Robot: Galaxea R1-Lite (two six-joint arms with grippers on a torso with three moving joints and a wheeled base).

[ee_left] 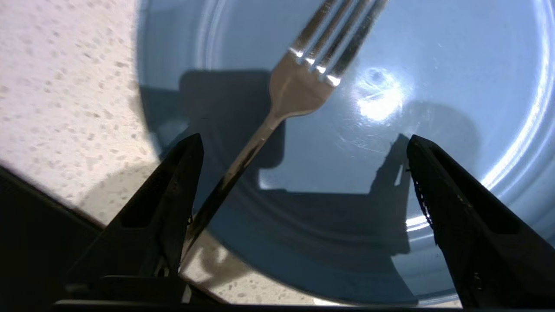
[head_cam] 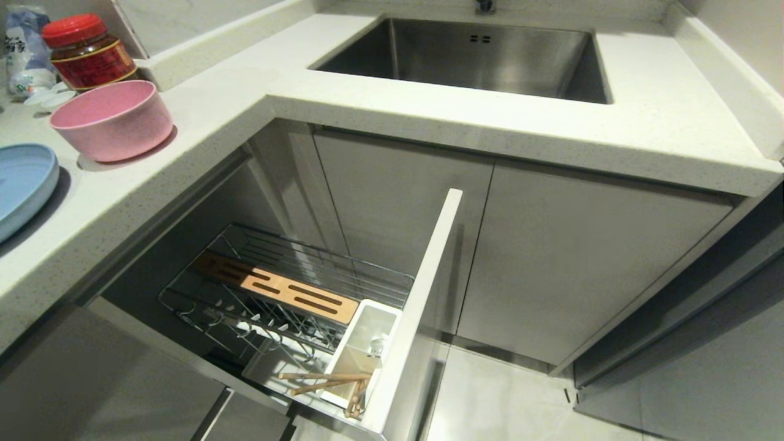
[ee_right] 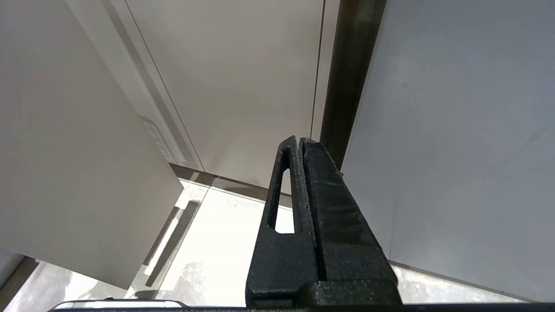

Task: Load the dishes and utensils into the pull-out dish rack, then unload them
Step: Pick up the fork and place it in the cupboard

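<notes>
L claw (ee_left: 303, 216) released, hanging over fork (ee_left: 299, 82) lying on blue plate (ee_left: 455, 65) on table. Chopsticks (head_cam: 324, 383) in rack (head_cam: 294, 294) bin; pink bowl (head_cam: 113, 119) on table. R claw (ee_right: 299, 143) clenched, parked. Prob mid-unload.

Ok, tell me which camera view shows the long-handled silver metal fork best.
The left wrist view: the long-handled silver metal fork lies on the light-blue round plate, beside the open left gripper. The head view shows only the plate's edge; the right wrist view shows cabinets.
</notes>
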